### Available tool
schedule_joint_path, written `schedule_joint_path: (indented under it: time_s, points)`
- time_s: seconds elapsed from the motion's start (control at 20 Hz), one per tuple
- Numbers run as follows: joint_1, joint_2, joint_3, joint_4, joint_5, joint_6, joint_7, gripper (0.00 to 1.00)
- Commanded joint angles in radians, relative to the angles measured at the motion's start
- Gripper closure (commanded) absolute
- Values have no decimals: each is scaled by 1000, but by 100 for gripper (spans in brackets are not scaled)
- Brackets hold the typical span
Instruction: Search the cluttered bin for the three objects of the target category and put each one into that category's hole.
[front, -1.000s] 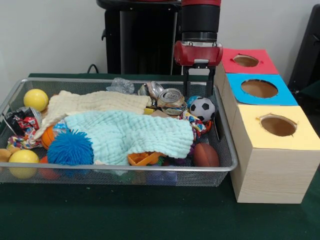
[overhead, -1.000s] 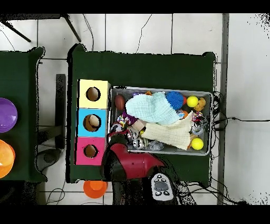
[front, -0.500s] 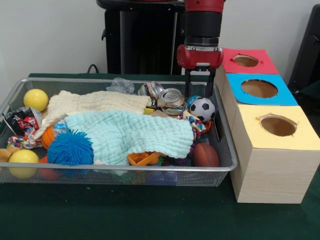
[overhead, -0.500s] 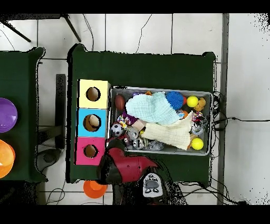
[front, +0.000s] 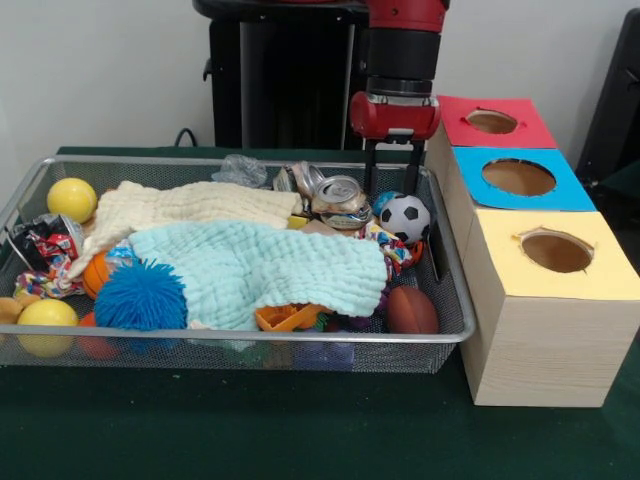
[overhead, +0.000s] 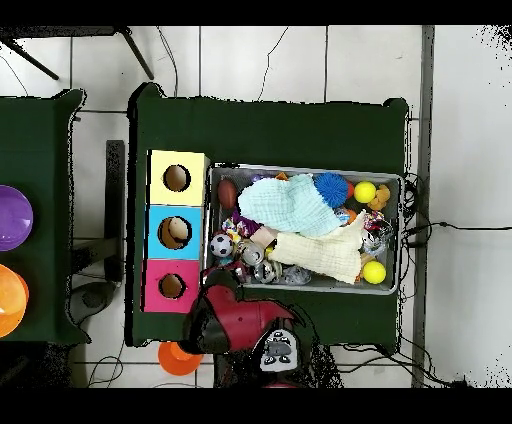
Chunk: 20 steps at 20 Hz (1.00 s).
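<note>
The wire mesh bin (front: 250, 338) holds a jumble of toys, cloths and cans. One knotted rope toy (front: 396, 247) in red, blue, yellow and white lies under the soccer ball (front: 406, 217), at the right end of the mint cloth (front: 255, 270). Another rope toy (front: 40, 284) peeks out at the left end beside an orange ball. A third does not show. My gripper (front: 394, 185) hangs open and empty over the bin's far right corner, just above the soccer ball and the crushed cans (front: 338, 198). In the overhead view my arm (overhead: 240, 322) hides it.
Three wooden boxes with holes stand right of the bin: red (front: 495, 122), blue (front: 520, 178), yellow (front: 555, 252). A cream cloth (front: 180, 208), a blue spiky ball (front: 140, 297), yellow balls (front: 72, 198), a brown football (front: 412, 311) and foil wrappers (front: 40, 243) fill the bin.
The arm has drawn back toward its base in the overhead view, uncovering the soccer ball. The gripper has barely moved in the front view and stays open.
</note>
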Motion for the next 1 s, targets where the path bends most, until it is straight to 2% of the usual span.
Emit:
schedule_joint_path:
  time_s: [0.05, 1.0]
  points:
    - [-7, 39, -18, -91, 19, -129, 171, 0]
    - [-25, 26, -18, -75, 42, -183, 194, 0]
